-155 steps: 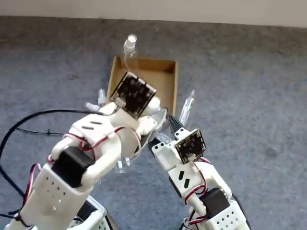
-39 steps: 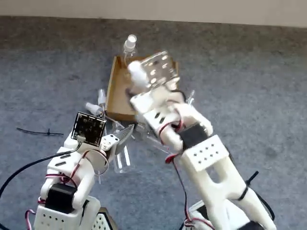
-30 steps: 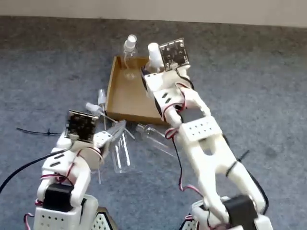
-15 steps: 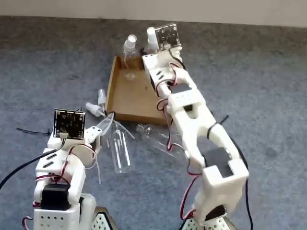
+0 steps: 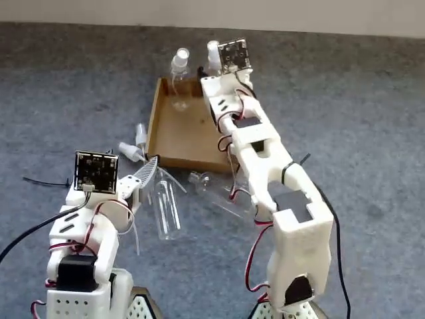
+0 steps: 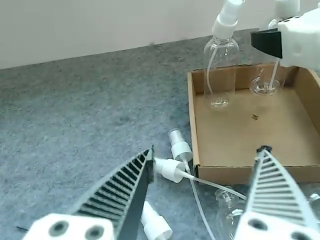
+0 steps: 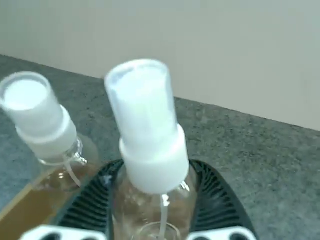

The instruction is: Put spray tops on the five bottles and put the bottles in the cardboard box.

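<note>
Bottle (image 7: 150, 210) upright, long axis vertical, spray top up — your right pincer (image 7: 155, 175) is clamped round its body at the far end of the cardboard box (image 5: 154, 119), beside a second capped bottle (image 5: 178, 74) standing in the corner. Its base is cut off in the wrist view — touching the floor or not, you can't tell. Left pincer (image 6: 206, 150) hangs spread wide over loose spray tops (image 6: 175, 167).

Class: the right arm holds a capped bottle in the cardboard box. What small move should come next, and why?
Probably open the right pincer and let go: the held bottle seems to stand upright on the cardboard box floor beside a second bottle.
</note>
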Tool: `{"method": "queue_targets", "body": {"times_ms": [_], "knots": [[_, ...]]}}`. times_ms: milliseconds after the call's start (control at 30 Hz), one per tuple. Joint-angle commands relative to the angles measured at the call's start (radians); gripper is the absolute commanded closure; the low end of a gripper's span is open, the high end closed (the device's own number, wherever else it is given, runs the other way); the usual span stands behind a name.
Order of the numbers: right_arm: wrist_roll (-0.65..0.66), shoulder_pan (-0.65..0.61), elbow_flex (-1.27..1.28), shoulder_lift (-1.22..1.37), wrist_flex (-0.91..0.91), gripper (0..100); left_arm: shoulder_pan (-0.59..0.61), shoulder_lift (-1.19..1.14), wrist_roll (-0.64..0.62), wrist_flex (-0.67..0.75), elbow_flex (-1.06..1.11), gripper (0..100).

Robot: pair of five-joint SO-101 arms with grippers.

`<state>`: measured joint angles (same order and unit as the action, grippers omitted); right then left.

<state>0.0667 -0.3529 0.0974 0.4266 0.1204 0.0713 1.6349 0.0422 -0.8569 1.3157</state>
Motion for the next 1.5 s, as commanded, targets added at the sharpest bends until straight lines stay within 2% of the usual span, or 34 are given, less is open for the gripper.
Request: {"method": "queue_targets", "body": {"times_ms": [0,367,667,900,1167,1333,1467], "knots": [[-0.005,0.018,-0.059,-0.001,0.030,99.4,-0.019,-0.005,0.000,0.018,-0.004,71],[0.003,0.016,-0.058,0.054,0.022,98.7,-0.021,-0.005,0.000,0.017,-0.004,71],[0.003,0.012,-0.054,0.053,0.018,85.1,-0.021,-0.005,0.000,0.017,-0.004,71],[0.005,0.012,-0.073,0.050,-0.070,84.1,-0.021,-0.005,0.000,0.017,-0.004,71],[0.005,0.010,-0.120,0.050,-0.142,72.7,-0.021,-0.007,0.000,0.017,-0.002,71],[0.005,0.010,-0.177,0.050,-0.154,72.7,-0.021,-0.007,0.002,0.018,-0.002,71],[0.003,0.010,-0.305,0.050,-0.289,72.7,-0.021,-0.007,0.002,0.018,-0.002,71]]}}
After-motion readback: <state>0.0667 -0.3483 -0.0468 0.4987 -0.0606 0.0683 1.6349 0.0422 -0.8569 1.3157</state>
